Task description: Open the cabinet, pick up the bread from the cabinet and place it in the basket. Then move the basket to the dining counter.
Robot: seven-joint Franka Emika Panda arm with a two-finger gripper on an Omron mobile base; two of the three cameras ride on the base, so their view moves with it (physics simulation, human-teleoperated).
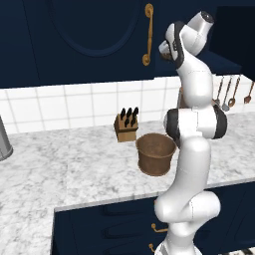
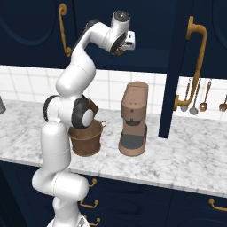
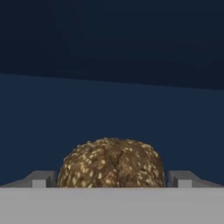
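The seeded golden-brown bread (image 3: 111, 164) lies on the dark shelf inside the navy cabinet (image 1: 89, 40). My gripper (image 3: 111, 179) is open, with one of its fingers (image 3: 41, 179) on each side of the loaf and close against it. From the base, the hand (image 2: 123, 44) reaches up into the cabinet opening, a brown bit of bread (image 2: 118, 52) showing under it. The round brown basket (image 1: 156, 154) stands on the marble worktop below, partly behind my arm (image 2: 86, 138). The dining counter is out of view.
The opened cabinet door (image 2: 175, 66) juts out edge-on with its brass handle (image 2: 195, 62). A brown coffee machine (image 2: 133, 119) stands right of the basket, a knife block (image 1: 127, 124) behind it. Utensils (image 2: 195, 97) hang on the tiled wall.
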